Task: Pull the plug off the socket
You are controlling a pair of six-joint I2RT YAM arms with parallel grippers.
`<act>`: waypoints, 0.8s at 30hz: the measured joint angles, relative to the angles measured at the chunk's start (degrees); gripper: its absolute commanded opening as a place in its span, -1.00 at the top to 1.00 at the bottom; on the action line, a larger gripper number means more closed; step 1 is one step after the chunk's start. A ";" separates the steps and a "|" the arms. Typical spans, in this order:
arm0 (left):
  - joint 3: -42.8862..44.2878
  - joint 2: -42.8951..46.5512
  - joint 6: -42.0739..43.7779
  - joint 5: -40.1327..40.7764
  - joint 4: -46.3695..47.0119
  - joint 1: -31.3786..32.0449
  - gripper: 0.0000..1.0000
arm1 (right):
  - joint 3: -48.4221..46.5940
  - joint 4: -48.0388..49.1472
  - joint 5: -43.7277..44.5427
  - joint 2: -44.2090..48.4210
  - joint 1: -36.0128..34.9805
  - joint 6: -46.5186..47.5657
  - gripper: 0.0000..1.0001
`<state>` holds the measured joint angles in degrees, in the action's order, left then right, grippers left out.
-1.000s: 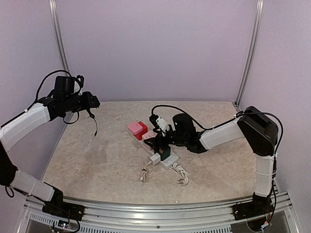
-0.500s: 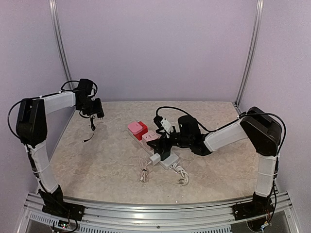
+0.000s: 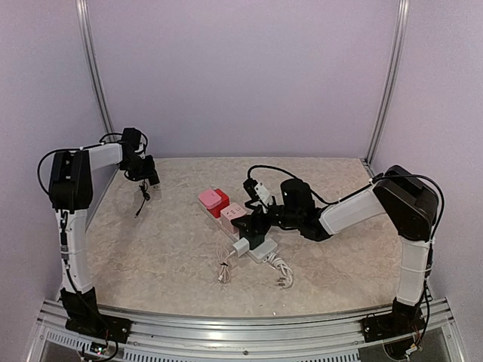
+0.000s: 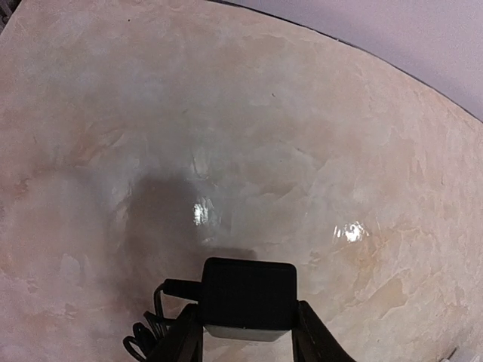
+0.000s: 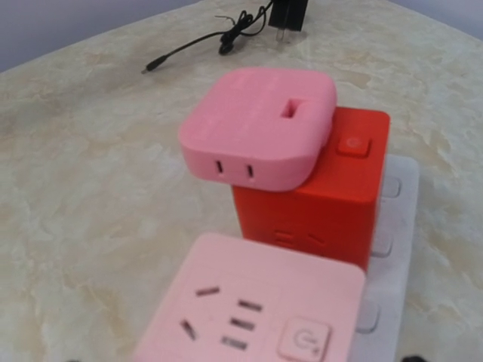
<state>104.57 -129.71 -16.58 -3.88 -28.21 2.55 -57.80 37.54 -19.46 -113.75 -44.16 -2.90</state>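
A black plug with a thin black cord hangs just above the far left of the table, and my left gripper is shut on its sides. In the right wrist view the black plug shows far off, away from the socket. The socket, a long white strip, lies mid-table; its bare edge runs past the cube adapters. My right gripper hovers low over the strip's middle, its jaws spread and holding nothing. Its fingers do not show in the right wrist view.
Two pink cube adapters and a red one sit on the strip. A white charger is at its near end. The strip's coiled white cord and a small cable lie in front.
My left arm has swung farther back on the left, lowering the black plug toward the table. The right gripper has shifted slightly right over the strip.
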 measured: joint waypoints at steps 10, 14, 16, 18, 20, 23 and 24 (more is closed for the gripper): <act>1.57 -1.92 0.61 -2.49 1.09 -1.81 -0.79 | -1.03 -2.40 0.22 0.00 0.15 -0.42 -0.85; 1.60 1.51 1.53 -1.70 1.14 -0.59 -0.97 | -1.55 -6.51 0.46 1.38 0.20 -1.44 -0.86; -2.29 6.45 1.84 -1.55 2.99 0.81 -0.97 | -1.55 -8.85 0.50 3.21 0.20 -2.16 -0.86; -9.11 13.90 1.86 -2.27 5.29 3.10 -0.98 | -1.55 -11.28 0.68 5.90 0.20 -2.86 -0.86; -17.64 23.21 1.84 -3.17 8.63 6.60 -0.98 | -1.55 -13.68 0.98 9.07 0.20 -3.54 -0.86; -26.67 33.57 1.95 -3.30 12.94 12.85 -0.98 | -1.55 -17.20 1.57 13.05 0.20 -4.50 -0.85; -29.31 36.30 2.12 -3.21 13.99 15.02 -0.97 | -1.55 -18.36 1.79 14.01 0.20 -4.72 -0.84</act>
<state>75.26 -93.41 -14.46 -7.09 -14.22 17.56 -59.35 19.18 -17.67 -99.74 -43.97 -7.62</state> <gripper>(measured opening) 0.987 0.928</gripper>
